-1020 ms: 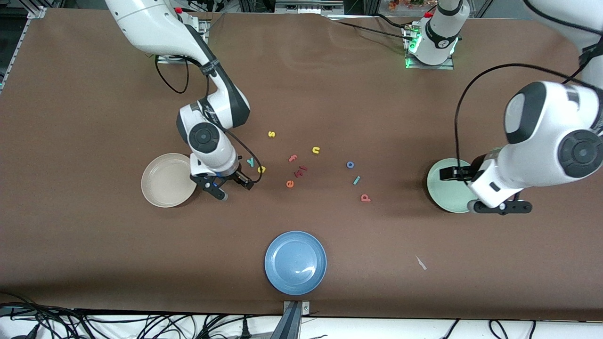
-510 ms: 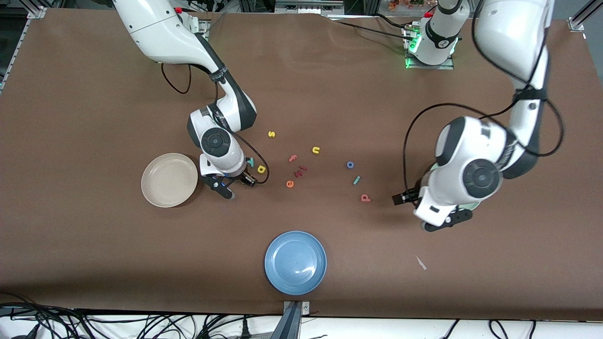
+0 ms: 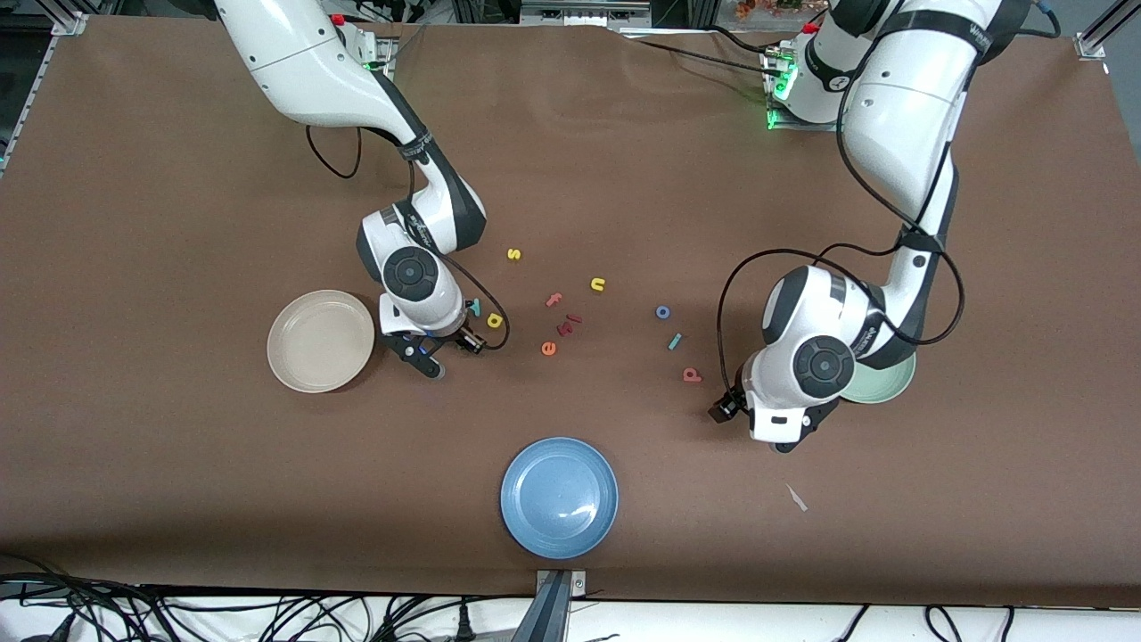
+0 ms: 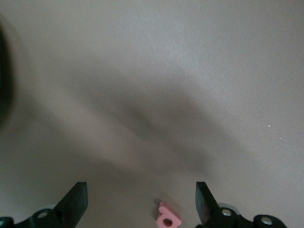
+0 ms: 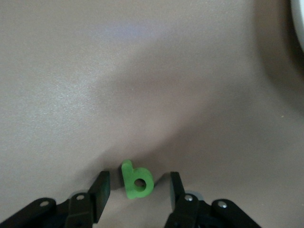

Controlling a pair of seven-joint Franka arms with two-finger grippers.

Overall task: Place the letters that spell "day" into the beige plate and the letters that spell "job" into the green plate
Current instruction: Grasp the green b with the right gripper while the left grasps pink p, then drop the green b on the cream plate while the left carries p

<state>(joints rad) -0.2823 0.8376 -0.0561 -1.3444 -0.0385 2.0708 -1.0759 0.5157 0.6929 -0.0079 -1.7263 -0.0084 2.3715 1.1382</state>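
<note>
- My right gripper [image 5: 137,190] is low over the table between the beige plate [image 3: 320,341] and the scattered letters. Its fingers [image 5: 100,190] stand on either side of the green "d" [image 5: 136,180], part-way in, with a gap on each side, so nothing is clamped yet.
- To do this well, I judge I should stay centred on the letter's round body, press in evenly so the foam doesn't squirt out sideways, then lift straight before swinging over the plate.
- The "d" is a small bright-green foam piece lying flat, with a stem and a ring with a hole. It looks light and soft, and likely to twist if pinched off-centre.
- Just beside my wrist lie the teal "y" [image 3: 475,306] and the yellow "a" [image 3: 495,320], both still on the table. The beige plate is empty.
- My left gripper [image 4: 141,202] hovers with its fingers spread wide over the salmon "b" [image 4: 168,218], near the green plate [image 3: 891,385], which my left arm partly hides.
- The blue "o" [image 3: 662,312] and teal "j" [image 3: 675,341] lie just beside each other, farther from the front camera than the "b".
</note>
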